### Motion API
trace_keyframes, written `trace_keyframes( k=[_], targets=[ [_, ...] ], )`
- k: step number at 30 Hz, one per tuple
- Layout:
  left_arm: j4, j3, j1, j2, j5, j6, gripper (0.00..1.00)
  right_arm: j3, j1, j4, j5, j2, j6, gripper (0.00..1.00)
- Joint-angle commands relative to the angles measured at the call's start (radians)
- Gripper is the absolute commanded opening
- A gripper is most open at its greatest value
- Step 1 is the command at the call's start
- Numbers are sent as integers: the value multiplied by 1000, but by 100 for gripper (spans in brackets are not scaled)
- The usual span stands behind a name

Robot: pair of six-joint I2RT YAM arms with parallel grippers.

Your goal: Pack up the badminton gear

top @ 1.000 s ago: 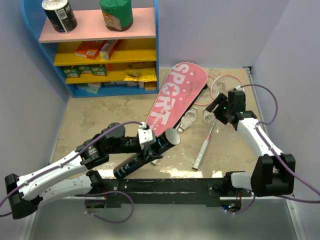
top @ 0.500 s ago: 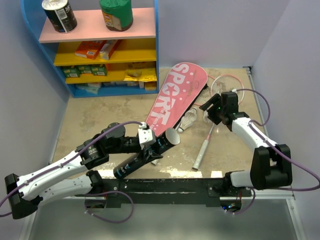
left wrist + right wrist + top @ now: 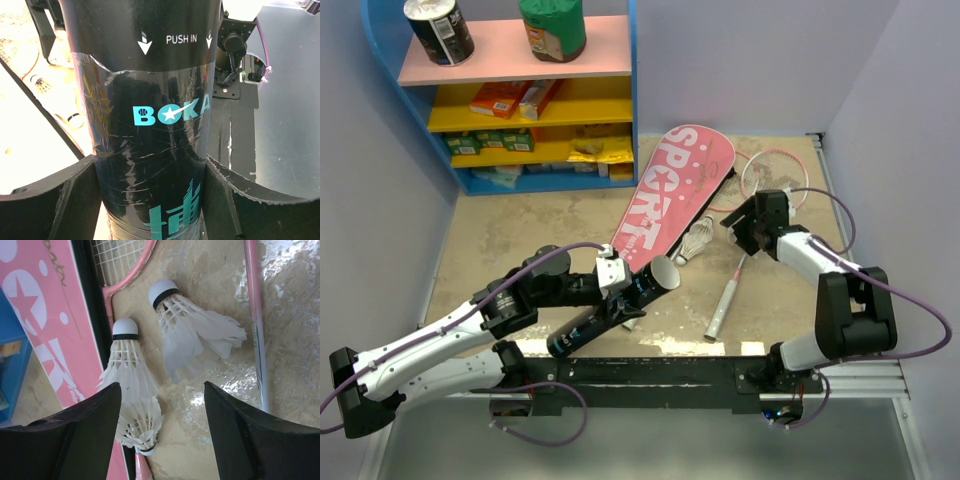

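Observation:
My left gripper (image 3: 623,293) is shut on the long black tube (image 3: 610,308) with teal lettering. It holds the tube tilted near the table's front, open end (image 3: 665,272) up; the left wrist view shows the fingers (image 3: 60,195) pressed on the tube (image 3: 150,120). My right gripper (image 3: 162,395) is open and empty, just above three white shuttlecocks (image 3: 127,365), (image 3: 192,327), (image 3: 142,427). In the top view it (image 3: 740,232) hangs beside a shuttlecock (image 3: 697,240). The pink SPORT cover (image 3: 670,195) lies to the left. A pink racket (image 3: 768,172) lies under the arm, its handle (image 3: 723,308) pointing forward.
A blue shelf unit (image 3: 632,100) with snack cans and boxes stands at the back left. Grey walls close in the left, back and right sides. The black arm rail (image 3: 650,375) runs along the near edge.
My right gripper has swung left and lower, over the shuttlecocks, and its elbow has drawn inward. My left arm and the tube have not moved.

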Motion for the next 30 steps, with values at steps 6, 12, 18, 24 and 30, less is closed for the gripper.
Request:
trace_keyframes(
  k=[6, 12, 18, 24, 30],
  targets=[
    [24, -1, 1, -6, -15, -16, 0, 55, -2, 105, 71, 116, 14, 66],
    [27, -2, 1, 3, -9, -14, 0, 72, -2, 157, 94, 148, 15, 56],
    [27, -4, 0, -2, -6, -14, 0, 66, -2, 162, 131, 122, 6, 46],
    [27, -4, 1, 0, -1, -14, 0, 66, -2, 151, 166, 94, -6, 31],
    [26, -4, 1, -3, -6, -13, 0, 95, -2, 141, 160, 88, -57, 0]
  ],
)
